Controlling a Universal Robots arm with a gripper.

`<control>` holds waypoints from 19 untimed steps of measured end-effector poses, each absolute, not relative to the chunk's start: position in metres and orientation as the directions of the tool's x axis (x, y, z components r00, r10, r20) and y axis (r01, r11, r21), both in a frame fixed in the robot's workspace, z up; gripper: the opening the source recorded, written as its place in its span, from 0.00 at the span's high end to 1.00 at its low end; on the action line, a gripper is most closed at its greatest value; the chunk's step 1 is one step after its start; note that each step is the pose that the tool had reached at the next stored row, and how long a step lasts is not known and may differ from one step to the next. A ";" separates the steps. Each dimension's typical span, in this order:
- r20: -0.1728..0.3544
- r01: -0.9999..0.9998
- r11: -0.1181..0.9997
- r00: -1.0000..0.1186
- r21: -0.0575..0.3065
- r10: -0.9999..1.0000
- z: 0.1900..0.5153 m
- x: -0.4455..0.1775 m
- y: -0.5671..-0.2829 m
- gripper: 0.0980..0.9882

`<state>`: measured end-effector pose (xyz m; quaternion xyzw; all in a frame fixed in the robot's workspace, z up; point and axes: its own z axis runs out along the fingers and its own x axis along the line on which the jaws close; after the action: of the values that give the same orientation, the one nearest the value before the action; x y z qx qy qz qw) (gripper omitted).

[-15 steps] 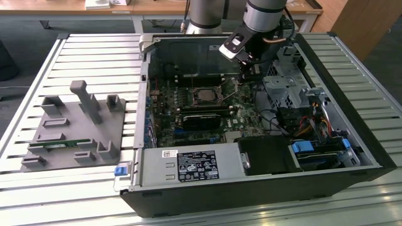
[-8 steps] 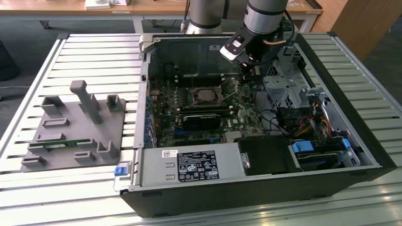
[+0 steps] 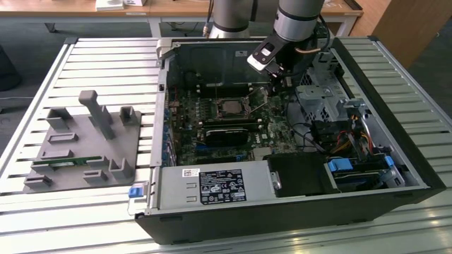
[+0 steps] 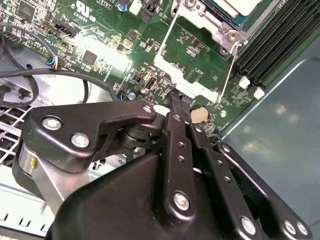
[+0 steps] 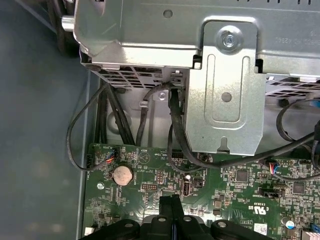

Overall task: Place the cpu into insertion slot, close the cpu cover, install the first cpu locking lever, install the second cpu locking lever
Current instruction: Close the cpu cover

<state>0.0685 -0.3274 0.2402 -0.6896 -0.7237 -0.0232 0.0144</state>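
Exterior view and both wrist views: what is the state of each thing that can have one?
Black metal computer case: lying on its side, side panel off.
Thin silver-grey square cpu cover: down flat.
Small square silver-topped cpu: seated in the cover's window.
Black gripper: shut, low over the green motherboard.
Round silver coin battery: seated in its holder.

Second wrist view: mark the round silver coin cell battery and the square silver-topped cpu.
round silver coin cell battery (image 4: 199, 114): second wrist view, flat top face.
square silver-topped cpu (image 4: 237, 4): second wrist view, metal lid.
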 end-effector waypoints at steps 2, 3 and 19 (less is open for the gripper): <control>0.053 0.999 0.048 -0.048 0.013 0.997 0.239 0.068 -0.327 0.99; 0.053 0.999 0.048 -0.048 0.011 0.997 0.239 0.069 -0.327 0.99; 0.055 0.999 0.048 -0.048 -0.004 0.997 0.239 0.050 -0.327 0.99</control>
<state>0.0504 -0.3266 0.2394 -0.6898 -0.7235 -0.0175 0.0214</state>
